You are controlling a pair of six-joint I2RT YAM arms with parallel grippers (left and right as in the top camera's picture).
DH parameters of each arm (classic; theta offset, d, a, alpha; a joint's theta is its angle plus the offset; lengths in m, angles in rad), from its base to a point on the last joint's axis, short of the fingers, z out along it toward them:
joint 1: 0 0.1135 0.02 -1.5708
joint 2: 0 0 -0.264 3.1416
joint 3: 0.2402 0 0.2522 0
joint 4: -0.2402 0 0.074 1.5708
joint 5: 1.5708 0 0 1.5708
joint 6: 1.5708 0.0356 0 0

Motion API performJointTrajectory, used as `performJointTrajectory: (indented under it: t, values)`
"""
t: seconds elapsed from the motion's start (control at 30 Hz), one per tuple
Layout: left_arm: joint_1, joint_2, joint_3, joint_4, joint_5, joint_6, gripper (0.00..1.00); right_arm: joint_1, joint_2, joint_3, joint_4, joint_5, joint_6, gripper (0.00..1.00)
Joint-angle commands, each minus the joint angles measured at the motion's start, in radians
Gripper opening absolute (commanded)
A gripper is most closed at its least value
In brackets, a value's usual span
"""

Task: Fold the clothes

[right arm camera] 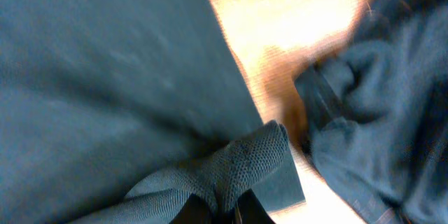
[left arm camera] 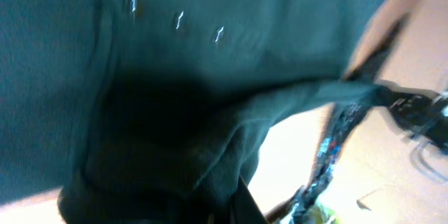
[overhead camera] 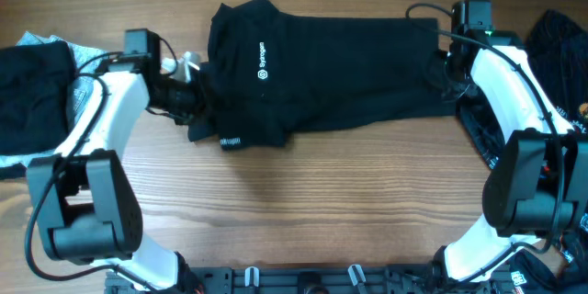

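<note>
**Black shirt mid-fold: floppy stuff, grab it by the edges**

The black shirt [overhead camera: 349, 64] lies spread sideways across the middle of the table [overhead camera: 322, 202], white logo [overhead camera: 263, 60] facing up. More clothes wait off to the sides: a left heap [overhead camera: 32, 83] with something light blue under it, and a dark right heap [overhead camera: 560, 37].

The right gripper [overhead camera: 448, 66] is at the shirt's right end. Its wrist view shows the fingers nearly closed with a bunched fold [right arm camera: 238, 161] of knit fabric pinched between them. The left gripper [overhead camera: 188, 96] is at the shirt's left edge with cloth gathered right up against it, but that wrist view is too blurry, so I can't tell whether it's actually clamped.

My take on handling: it's light, limp and a bit stretchy, with zero stiffness, so anything unsupported will sag and drag. It isn't fragile or slippery. Best holds are probably the hem or a seam, where the cloth is doubled, with both ends lifted together so it stays flat.
</note>
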Motion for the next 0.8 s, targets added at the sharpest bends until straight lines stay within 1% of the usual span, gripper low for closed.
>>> performJointTrajectory:
  t: [0.0, 0.07, 0.1, 0.13, 0.17, 0.23, 0.27, 0.3, 0.33, 0.37, 0.4, 0.43, 0.5, 0.57, 0.7, 0.73, 0.77]
  values:
    - [0.062, -0.018, 0.006, 0.166, 0.091, -0.151, 0.04, -0.005, 0.002, 0.011, 0.086, -0.047, -0.031, 0.1]
    - [0.055, -0.017, 0.006, 0.26, 0.091, -0.181, 0.04, -0.005, 0.002, 0.011, 0.127, -0.054, -0.031, 0.14]
    - [0.043, -0.016, 0.006, 0.312, 0.072, -0.196, 0.04, -0.005, 0.002, 0.011, 0.15, -0.057, -0.031, 0.15]
    - [0.032, -0.016, 0.006, 0.342, 0.036, -0.2, 0.04, -0.005, 0.003, 0.011, 0.162, -0.057, -0.031, 0.18]
    - [0.022, -0.016, 0.006, 0.355, 0.0, -0.211, 0.04, -0.005, 0.005, 0.011, 0.167, -0.057, -0.031, 0.19]
    - [0.0, -0.013, 0.006, 0.375, -0.07, -0.222, 0.08, -0.005, 0.013, 0.011, 0.179, -0.057, -0.031, 0.19]
    - [-0.009, -0.013, 0.006, 0.388, -0.095, -0.222, 0.14, -0.005, 0.017, 0.011, 0.192, -0.057, -0.03, 0.2]
    - [-0.021, -0.013, 0.006, 0.407, -0.129, -0.222, 0.32, -0.005, 0.022, 0.011, 0.214, -0.057, -0.03, 0.38]
    - [-0.03, -0.013, 0.006, 0.415, -0.156, -0.222, 0.54, -0.005, 0.024, 0.011, 0.231, -0.057, -0.027, 0.72]
    - [-0.034, -0.013, 0.006, 0.414, -0.178, -0.222, 0.66, -0.005, 0.026, 0.011, 0.244, -0.056, -0.028, 0.88]
    - [-0.035, -0.013, 0.006, 0.396, -0.201, -0.221, 0.77, -0.005, 0.026, 0.011, 0.244, -0.05, -0.028, 0.96]
    - [-0.032, -0.013, 0.006, 0.321, -0.275, -0.221, 0.84, -0.005, 0.026, 0.011, 0.227, -0.049, -0.028, 0.98]
    - [-0.032, -0.013, 0.001, 0.192, -0.426, -0.221, 0.88, -0.005, 0.027, 0.01, 0.173, -0.048, -0.031, 0.97]
    - [-0.032, -0.013, -0.019, 0.129, -0.522, -0.221, 0.9, -0.005, 0.037, 0.01, 0.124, -0.049, -0.032, 0.96]
    - [-0.032, -0.013, -0.111, 0.171, -0.546, -0.221, 0.91, -0.005, 0.129, 0.01, 0.079, -0.065, -0.03, 0.84]
    - [-0.032, -0.013, -0.14, 0.203, -0.546, -0.221, 0.88, -0.005, 0.159, 0.01, 0.068, -0.064, -0.031, 0.8]
    - [-0.032, -0.013, -0.156, 0.226, -0.547, -0.221, 0.83, -0.005, 0.174, 0.01, 0.063, -0.064, -0.031, 0.78]
